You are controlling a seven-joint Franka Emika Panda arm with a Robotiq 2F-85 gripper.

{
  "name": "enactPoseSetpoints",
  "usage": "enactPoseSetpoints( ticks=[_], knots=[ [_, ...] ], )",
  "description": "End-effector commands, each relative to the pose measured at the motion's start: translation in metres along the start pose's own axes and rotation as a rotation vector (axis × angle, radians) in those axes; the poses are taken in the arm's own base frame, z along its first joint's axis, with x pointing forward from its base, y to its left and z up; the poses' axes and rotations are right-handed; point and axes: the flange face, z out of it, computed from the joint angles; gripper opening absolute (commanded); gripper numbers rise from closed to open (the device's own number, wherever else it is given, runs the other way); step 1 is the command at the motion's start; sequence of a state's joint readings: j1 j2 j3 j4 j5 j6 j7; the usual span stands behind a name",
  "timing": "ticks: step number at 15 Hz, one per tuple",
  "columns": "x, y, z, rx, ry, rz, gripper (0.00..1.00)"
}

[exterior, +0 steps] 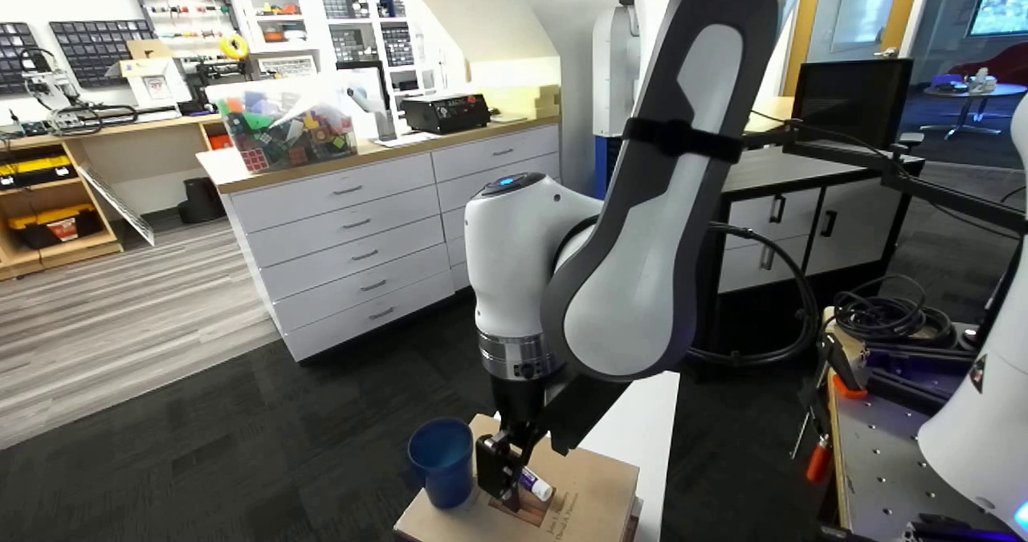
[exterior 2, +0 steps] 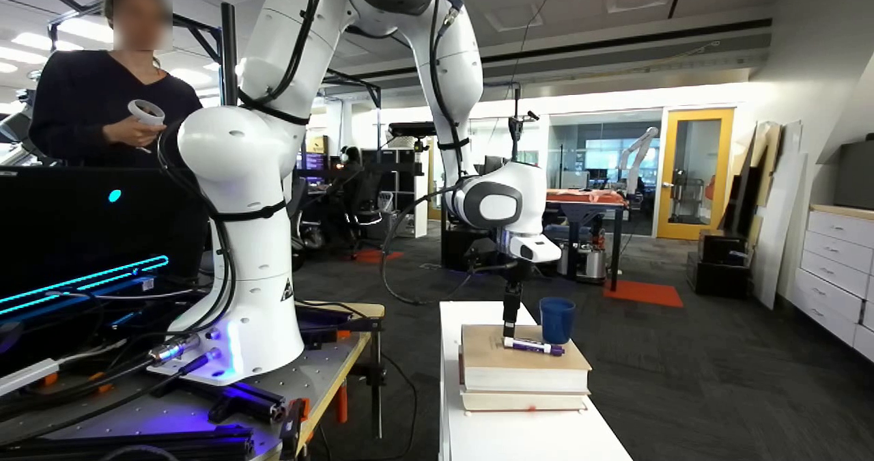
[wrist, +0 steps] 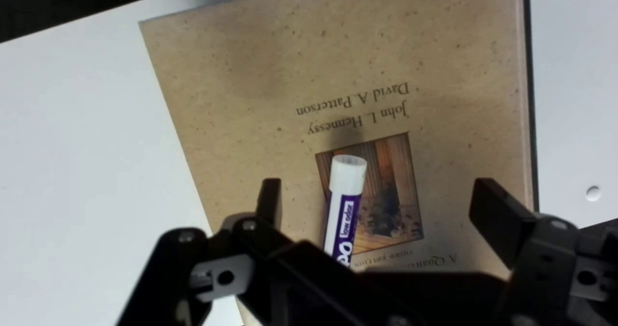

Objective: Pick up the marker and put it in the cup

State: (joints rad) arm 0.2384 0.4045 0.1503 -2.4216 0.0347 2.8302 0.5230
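Marker (wrist: 343,210) inside book (wrist: 260,94) edges, spread tool (wrist: 384,205) clear both sides

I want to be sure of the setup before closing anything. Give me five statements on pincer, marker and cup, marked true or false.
1. In the wrist view, the open pincer has the marker within its gap. True.
2. The cup stands upright on the top book. True.
3. The marker is in the cup. False: it lies on the top book.
4. The cup is red. False: it is blue.
5. The marker reads "low odor". True.
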Motion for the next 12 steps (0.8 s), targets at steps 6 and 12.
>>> enactPoseSetpoints(
  ticks=[6, 12],
  knots=[
    [-0.002, 0.005, 0.01, 0.009, 0.023, -0.044, 1.0],
    [0.0, 0.007, 0.023, 0.044, 0.06, -0.081, 1.0]
  ],
)
